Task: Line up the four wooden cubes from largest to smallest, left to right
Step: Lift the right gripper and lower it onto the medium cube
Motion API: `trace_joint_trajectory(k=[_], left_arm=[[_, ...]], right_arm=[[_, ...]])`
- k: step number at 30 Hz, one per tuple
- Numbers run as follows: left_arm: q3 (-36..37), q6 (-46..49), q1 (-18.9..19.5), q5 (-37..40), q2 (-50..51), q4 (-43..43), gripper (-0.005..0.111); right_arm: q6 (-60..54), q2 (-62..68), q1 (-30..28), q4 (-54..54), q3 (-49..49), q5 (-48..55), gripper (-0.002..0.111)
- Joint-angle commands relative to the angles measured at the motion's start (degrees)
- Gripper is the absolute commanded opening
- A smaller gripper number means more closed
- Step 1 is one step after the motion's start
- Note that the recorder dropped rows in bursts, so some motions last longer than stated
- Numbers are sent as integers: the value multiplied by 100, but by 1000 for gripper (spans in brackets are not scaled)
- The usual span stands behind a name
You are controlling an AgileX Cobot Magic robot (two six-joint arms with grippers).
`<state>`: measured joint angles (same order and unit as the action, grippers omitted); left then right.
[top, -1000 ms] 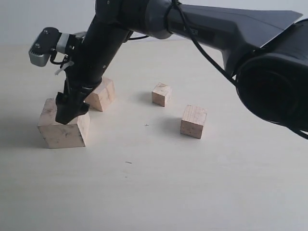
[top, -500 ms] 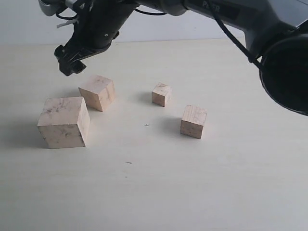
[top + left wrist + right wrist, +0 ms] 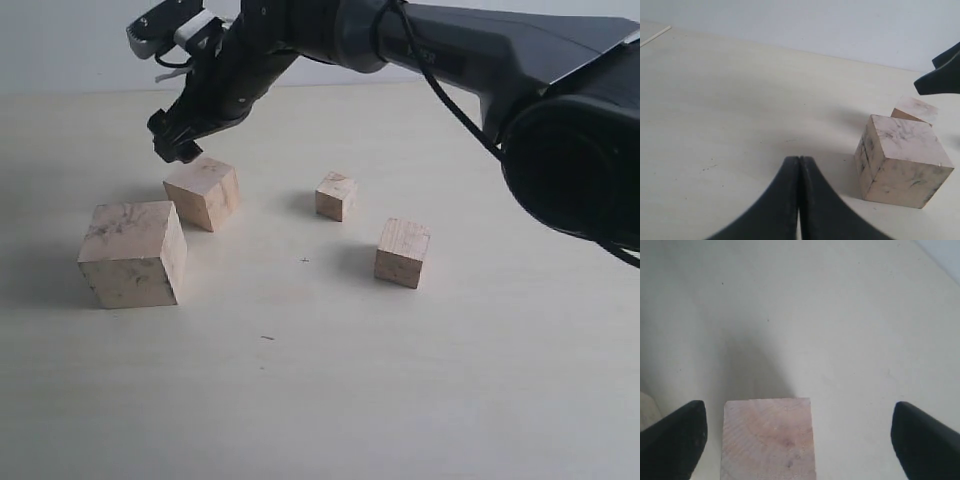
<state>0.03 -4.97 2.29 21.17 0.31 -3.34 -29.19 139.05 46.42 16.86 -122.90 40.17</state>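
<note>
Four wooden cubes stand on the table. The largest cube point(image 3: 130, 252) is at the left, with the second largest point(image 3: 203, 190) just behind and right of it. The smallest cube point(image 3: 336, 195) is at mid table, and the third cube point(image 3: 403, 252) lies right of it and nearer. My right gripper point(image 3: 175, 145) reaches across and hovers open just above the second largest cube point(image 3: 767, 437), which shows between its spread fingers, nearer one of them. My left gripper point(image 3: 800, 165) is shut and empty, over the table beside the largest cube point(image 3: 900, 160).
The pale wooden table point(image 3: 320, 400) stretches wide in front of the cubes. The right arm's dark links point(image 3: 480, 60) span the back of the scene from the right. The right gripper's fingers point(image 3: 940, 75) show beyond the second largest cube point(image 3: 915, 110) in the left wrist view.
My right gripper moved from over the largest cube to over the second largest cube. The cubes have not shifted.
</note>
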Motion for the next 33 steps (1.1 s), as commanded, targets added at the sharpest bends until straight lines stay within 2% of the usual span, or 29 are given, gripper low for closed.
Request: trace_joint_trajectory(k=[1,17,25,33], left_arm=[[-3,5,-19,-19,-31,-37,0],[-3,5,-19,-19,-31,-37,0],[-3,5,-19,-19,-31,-37,0],[-3,5,-19,-19,-31,-37,0]], right_arm=[[-714,139,-40,551,4,-39,93],[-790,419,-340,1049,4,89,93],[-1590,488,-340,1862,4,405,93],[-1606,488,-359,1894,4,414,93]])
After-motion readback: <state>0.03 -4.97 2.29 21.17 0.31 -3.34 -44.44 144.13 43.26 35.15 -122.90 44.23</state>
